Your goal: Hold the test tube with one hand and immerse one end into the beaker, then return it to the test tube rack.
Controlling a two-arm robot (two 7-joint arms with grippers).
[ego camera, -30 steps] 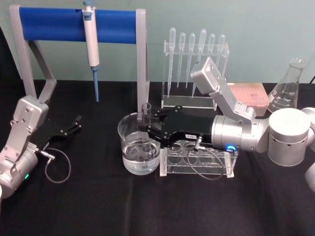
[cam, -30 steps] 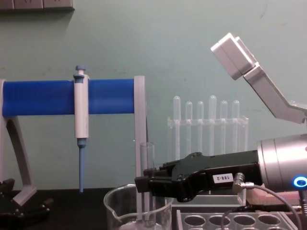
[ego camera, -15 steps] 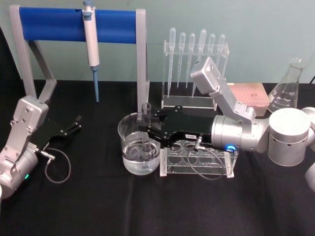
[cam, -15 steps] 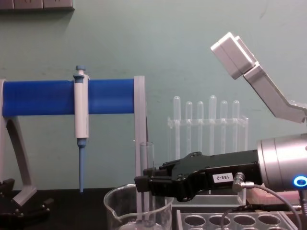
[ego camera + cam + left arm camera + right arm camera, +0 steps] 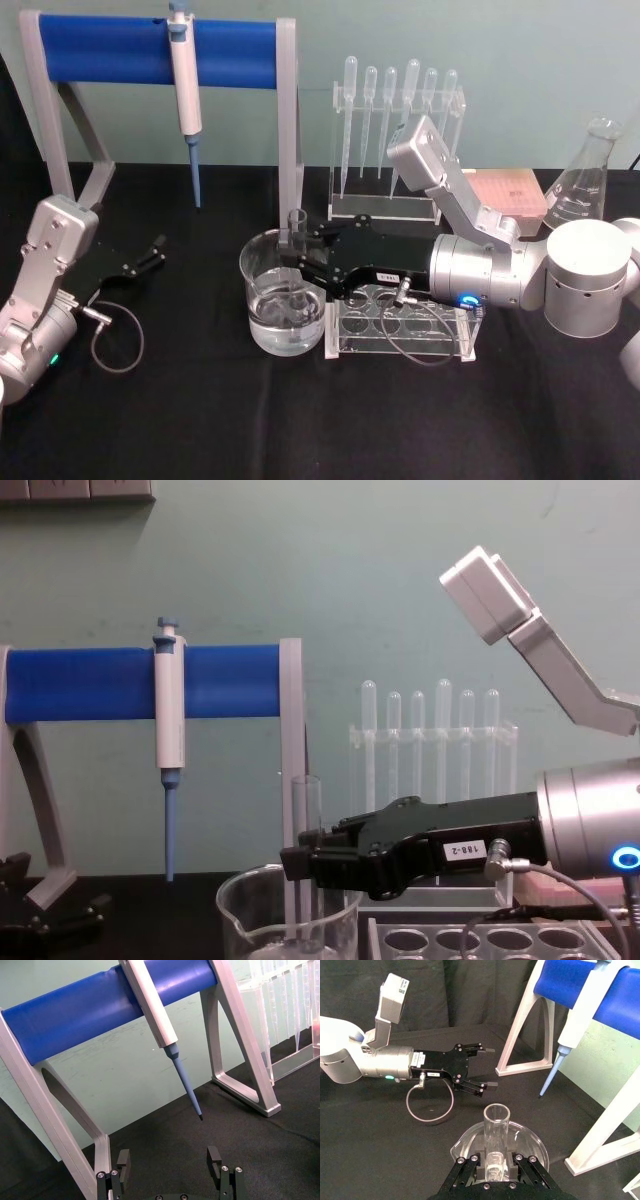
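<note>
The test tube (image 5: 297, 232) stands upright with its lower end dipped into the water of the beaker (image 5: 252, 278). My right gripper (image 5: 297, 262) is shut on the test tube around its middle, just above the beaker's rim. In the chest view the test tube (image 5: 306, 805) rises above the right gripper (image 5: 300, 861) and runs down into the beaker (image 5: 240, 905). The right wrist view looks down the open top of the test tube (image 5: 496, 1125), over the beaker (image 5: 465, 1144). My left gripper (image 5: 148, 256) rests open on the table at the left, far from both.
A blue-barred stand (image 5: 160, 48) with a hanging pipette (image 5: 186, 95) stands behind the beaker. A clear multi-hole rack (image 5: 400, 325) sits right of the beaker, under my right arm. Plastic pipettes (image 5: 395, 110), a pink box (image 5: 510, 192) and a flask (image 5: 585, 180) stand at the back right.
</note>
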